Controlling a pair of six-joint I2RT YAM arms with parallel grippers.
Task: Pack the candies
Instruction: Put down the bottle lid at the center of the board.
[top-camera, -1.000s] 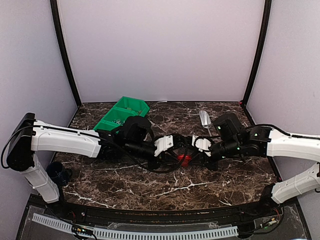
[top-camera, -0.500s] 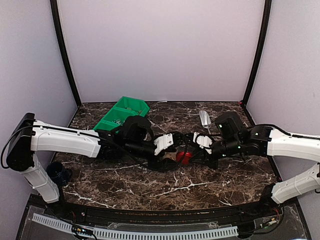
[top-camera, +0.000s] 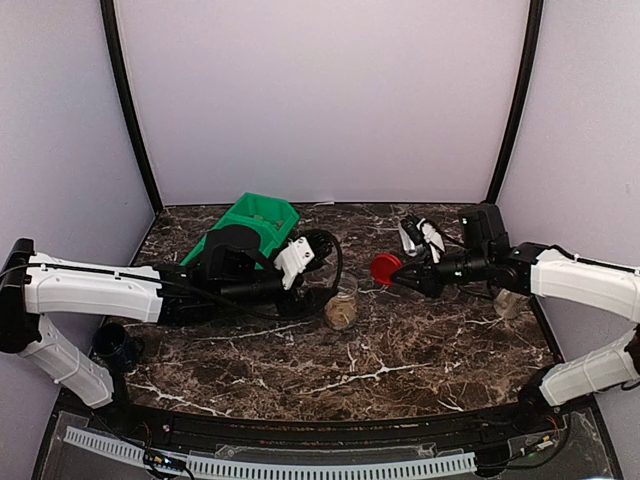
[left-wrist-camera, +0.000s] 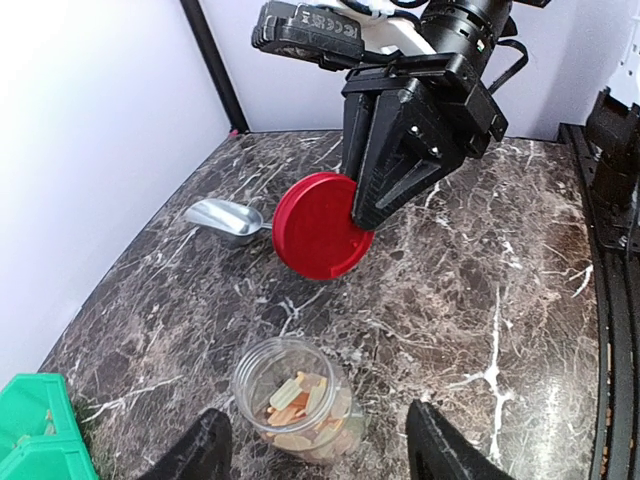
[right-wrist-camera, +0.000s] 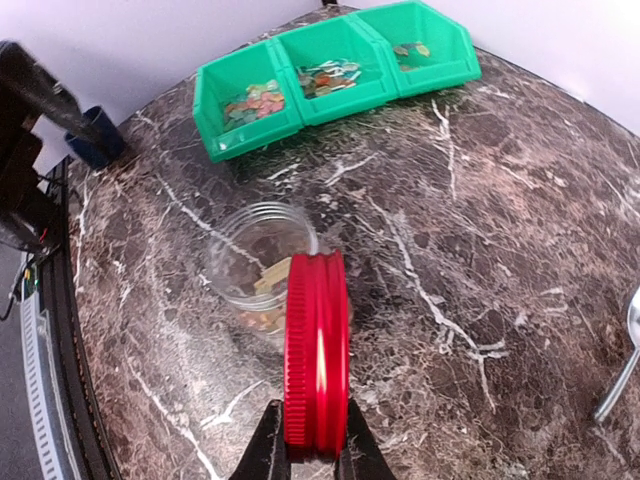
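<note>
Right gripper (left-wrist-camera: 362, 212) pinched the red lid (left-wrist-camera: 312, 228) by its rim, raised off the surface (left-wrist-camera: 480, 300) at the jar's 2 o'clock. Left gripper (left-wrist-camera: 318, 455) stood spread, clear of the open jar (left-wrist-camera: 242, 375). Most candies (left-wrist-camera: 297, 408) lay inside the jar, with more in the green bins (right-wrist-camera: 340, 100) toward 10 o'clock. With nothing bracing the jar, a skewed lid could topple it and spill them.

No word, number or brand can be read in any of the views. The only trace of lettering is a short row of small white marks on the right arm's black housing (left-wrist-camera: 312, 24), seen from the left wrist camera near the top edge. The marks are too blurred to make out.
</note>
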